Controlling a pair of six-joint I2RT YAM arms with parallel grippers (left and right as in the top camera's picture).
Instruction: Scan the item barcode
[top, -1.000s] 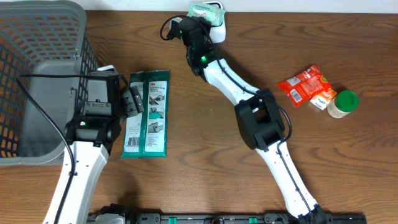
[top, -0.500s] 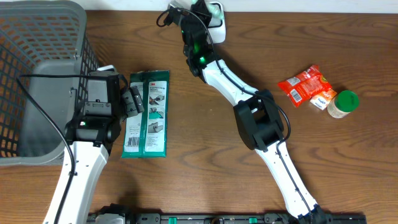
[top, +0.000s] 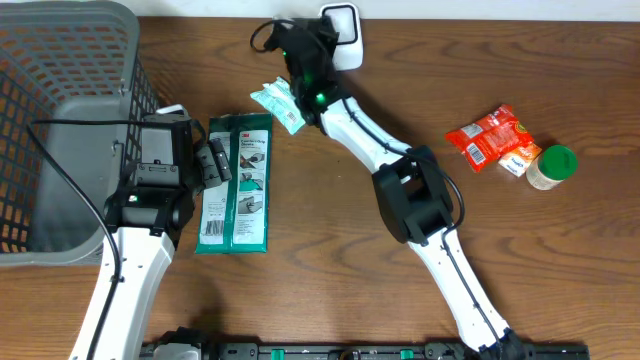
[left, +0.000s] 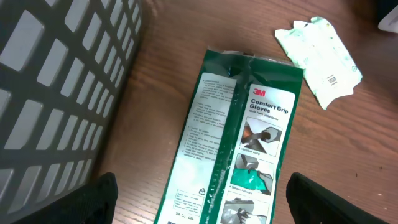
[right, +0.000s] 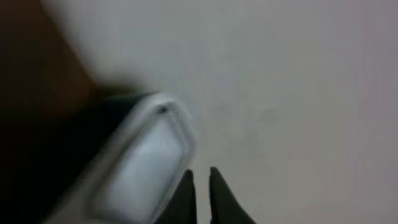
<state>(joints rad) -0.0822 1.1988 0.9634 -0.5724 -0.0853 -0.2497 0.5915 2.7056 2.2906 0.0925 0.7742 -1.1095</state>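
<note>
- Where the right wrist view shows them, the jaws of the right gripper (right: 200, 182) are pressed almost together with nothing between them. It holds no item and points at the scanner (right: 140, 168).
- The left gripper (left: 211, 202) has its jaws spread wide. They hang over the glove pack (left: 239, 137) and pinch nothing.
- The packet (left: 319, 57), which we take to be the item for scanning, seems to lie loose on the table (top: 330, 250). It is touching or just off the glove pack's corner on the scanner's side, and well short of the scanner itself.
- Its barcode (left: 333, 79) faces up on a white panel near one end.
- We judge the packet light, thin and soft — a crinkled film pouch that will bend under a finger and may slide on the wood when pushed.
- We would take hold of it by the sealed end away from the barcode, with a shallow pinch. That way the fingers do not cover the code and the pouch does not fold over it.
- Lying flat, it gives the jaws little to get under — we think a steep approach could press it down rather than lift it.
- The basket (top: 60, 70) stands at the left, well apart from the packet.
</note>
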